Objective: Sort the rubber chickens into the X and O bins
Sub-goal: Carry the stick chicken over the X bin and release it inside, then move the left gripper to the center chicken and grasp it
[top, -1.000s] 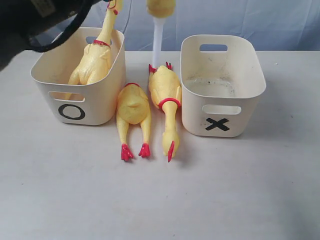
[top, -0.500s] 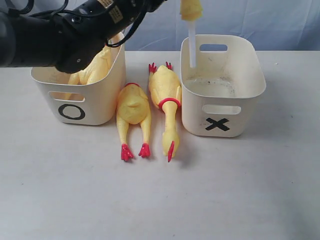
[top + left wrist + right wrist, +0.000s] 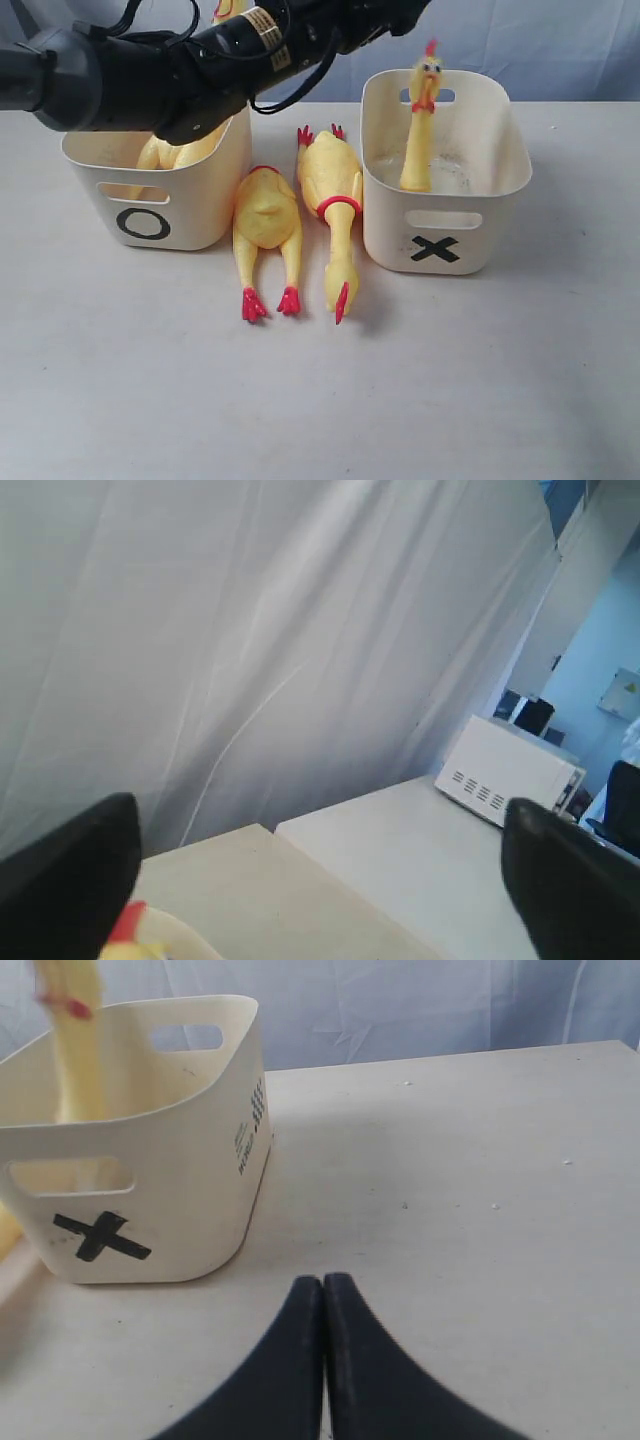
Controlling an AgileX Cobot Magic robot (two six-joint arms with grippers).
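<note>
A small rubber chicken (image 3: 417, 125) stands upright in the X bin (image 3: 445, 225), head up, touching no gripper; the right wrist view shows it as a yellow blur (image 3: 75, 1055) in that bin (image 3: 160, 1160). A big chicken (image 3: 185, 140) lies in the O bin (image 3: 150, 205). Two more chickens lie on the table between the bins, one feet-forward (image 3: 266, 215), one head-forward (image 3: 332, 185). My left arm (image 3: 200, 65) reaches across above them; its gripper (image 3: 318, 810) is open with nothing in it, a chicken's head (image 3: 140, 935) below it. My right gripper (image 3: 323, 1282) is shut on nothing beside the X bin.
A pale curtain hangs behind the table (image 3: 320, 400). In the left wrist view a white vented box (image 3: 510, 775) sits on a second table farther off. The left arm hides part of the O bin's back rim.
The left arm swung right over the X bin, carrying the small chicken. The chicken has left the gripper and now stands inside the X bin.
</note>
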